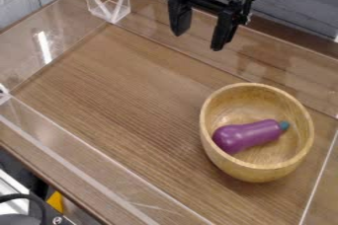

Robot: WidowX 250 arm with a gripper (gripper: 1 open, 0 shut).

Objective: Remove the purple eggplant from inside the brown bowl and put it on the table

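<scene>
Clear walls [53,46] edge the table [126,111]; at four o'clock, bowl [238,160] holds eggplant [248,135]; gripper [199,34] gapes empty at twelve

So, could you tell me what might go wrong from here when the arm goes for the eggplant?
The purple eggplant is glossy and rounded, so it may slip from the fingers of the open gripper.

It lies inside the brown bowl on the right, so a finger could strike the thick rim on the way down.

The bowl sits loose on the table and might be pushed or lifted along.
</scene>
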